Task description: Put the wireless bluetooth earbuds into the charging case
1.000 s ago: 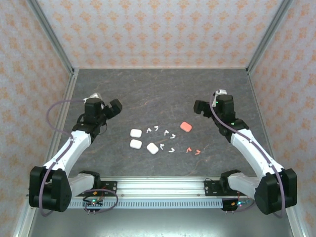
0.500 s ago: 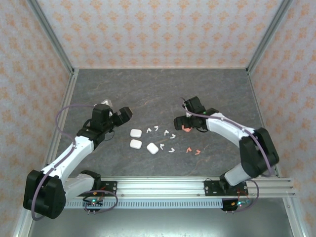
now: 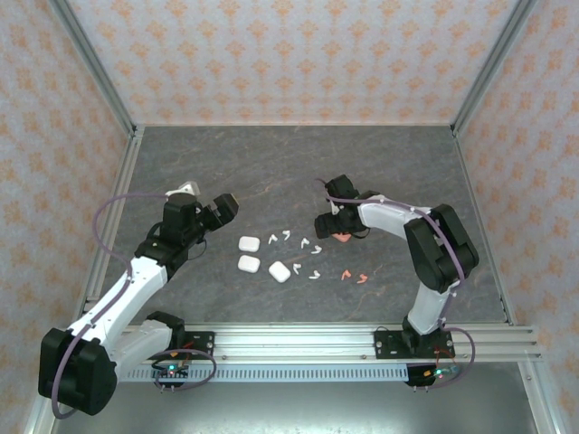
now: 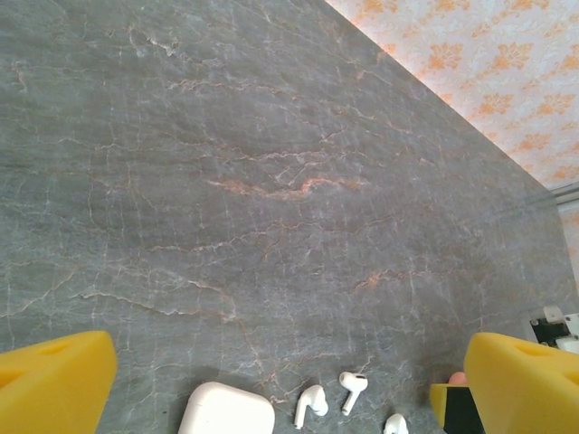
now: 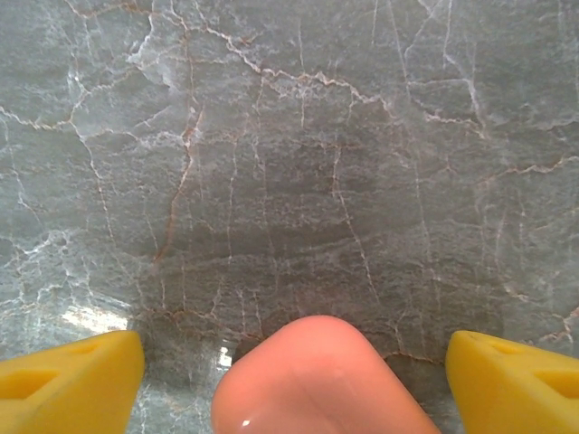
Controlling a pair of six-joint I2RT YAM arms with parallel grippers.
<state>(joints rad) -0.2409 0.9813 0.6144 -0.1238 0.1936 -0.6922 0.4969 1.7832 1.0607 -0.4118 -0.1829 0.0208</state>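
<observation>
Hovering over the grey marbled tabletop (image 3: 298, 172), the left gripper (image 3: 224, 208) sits left of the cluster, its yellow fingers (image 4: 54, 384) spread wide with nothing between them. Just right of it lie three white rounded plastic charging cases (image 3: 249, 244), two stacked in a column and a third nearer the front; the left wrist view catches one of them at its lower edge. Next come six tiny white L-shaped plastic earbuds (image 3: 305, 242), scattered loose on the table between the white cases and the salmon-pink rounded charging case (image 3: 342, 238). The right gripper (image 3: 328, 223) is down at this pink case: in the right wrist view its yellow fingers (image 5: 72, 380) stand apart on either side of the case, a gap of table showing on each side. Two salmon-pink L-shaped earbuds (image 3: 354, 276) lie near the front, to the right, apart from every case.
</observation>
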